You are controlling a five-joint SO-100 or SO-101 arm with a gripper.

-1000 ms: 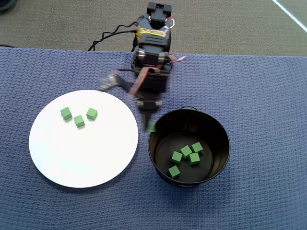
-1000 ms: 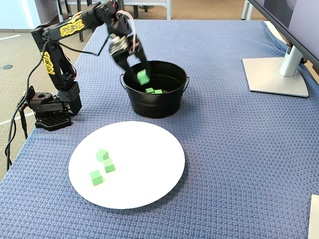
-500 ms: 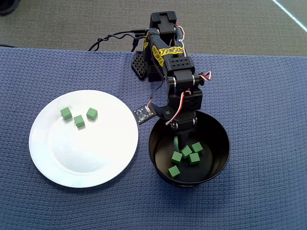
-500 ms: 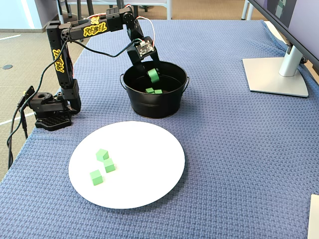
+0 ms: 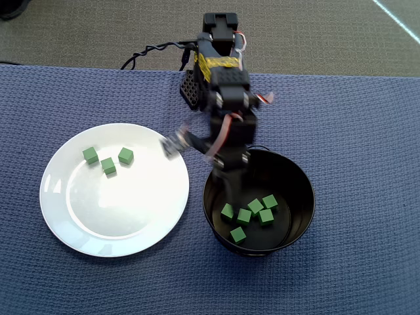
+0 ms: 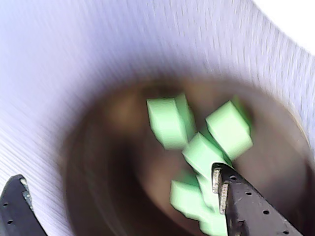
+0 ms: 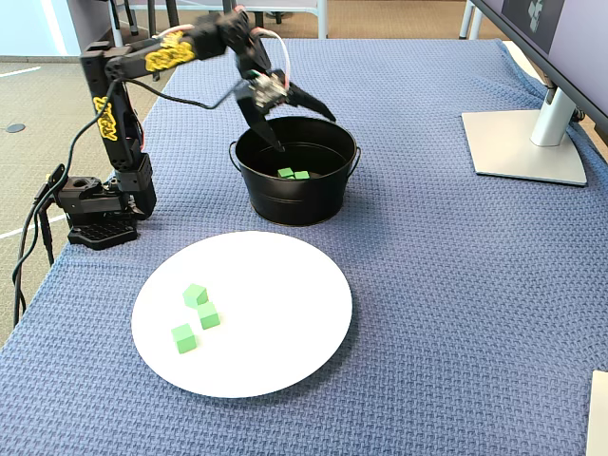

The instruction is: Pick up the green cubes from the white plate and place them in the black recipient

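right, the end effector [image 7: 296, 122] hangs above the near-left rim of the black recipient [image 7: 302, 195], fingers spread wide apart and nothing between them. from the wrist view the two dark fingertips [image 6: 231, 199] frame the pot's inside, with green blocks blurred below and none in the grip. looks like a release step, judged from those empty open fingers right over the pot.

count it up from overhead: six green cubes [image 5: 247, 216] lie on the pot floor, clustered toward the middle, some touching. over on the white plate [image 5: 144, 223] three more cubes [image 5: 108, 159] sit near the upper left part, close together, two of them just about touching. the plate lies just beside the pot on the blue woven cloth over the table [image 7: 456, 285].

so the job reads as more than half done. the next move, i'd say, calls for lifting clear of the tall wall, swinging across to the plate, and coming down over one cube of that trio. the outermost one looks the safest pick, since the neighbours crowd in and a wide finger could knock them.
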